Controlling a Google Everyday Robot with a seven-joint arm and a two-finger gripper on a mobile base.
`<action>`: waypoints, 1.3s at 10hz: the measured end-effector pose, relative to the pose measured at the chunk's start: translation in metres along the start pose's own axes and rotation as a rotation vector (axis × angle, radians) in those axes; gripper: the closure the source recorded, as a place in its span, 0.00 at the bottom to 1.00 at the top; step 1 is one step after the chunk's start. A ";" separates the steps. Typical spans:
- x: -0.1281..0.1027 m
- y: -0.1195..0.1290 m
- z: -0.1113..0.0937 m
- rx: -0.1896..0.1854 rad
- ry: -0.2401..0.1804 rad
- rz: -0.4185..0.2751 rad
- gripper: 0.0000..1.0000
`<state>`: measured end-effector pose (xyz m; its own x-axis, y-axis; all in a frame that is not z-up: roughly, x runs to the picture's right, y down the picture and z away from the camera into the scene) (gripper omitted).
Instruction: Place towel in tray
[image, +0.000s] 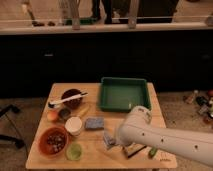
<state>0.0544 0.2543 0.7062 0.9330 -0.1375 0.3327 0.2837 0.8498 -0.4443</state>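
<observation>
Camera view, looking down on a wooden table (100, 161) in front of dark cabinets

- Arm: white, comes in from lower right, its rounded end over the near middle of the table
- Claw (118, 143): low at the arm's tip, mostly hidden under the white wrist; clenched
- Claw fingers: grey-blue, in the air above the table near the front edge; outside the tray
- Tray (125, 80): dark green, rectangular, raised sides, at the far right of the table
- Sponge (94, 123): blue-grey block, flat on the table, just behind and left of the claw, not touching it
- White cup (74, 126): upright, just left of the sponge
- Red bowl (53, 141): front left corner, dark bits inside
- Green dish (74, 151): small, round, just right of the red bowl
- Dark bowl (72, 98): far left, a white utensil (64, 101) laid across its rim
- Orange ball (52, 115): near the left edge, between the two bowls
- Tan block with dark edges: lies on the table under the arm, right of the claw
- Small green thing (152, 151): front right, beside the arm; kind cannot be told
</observation>
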 end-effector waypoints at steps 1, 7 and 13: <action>-0.001 -0.003 0.001 0.013 0.001 0.002 0.90; 0.016 -0.015 -0.030 0.048 0.006 0.011 0.98; 0.035 -0.027 -0.049 0.092 0.022 0.023 0.98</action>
<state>0.0904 0.2021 0.6894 0.9438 -0.1277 0.3047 0.2417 0.8959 -0.3729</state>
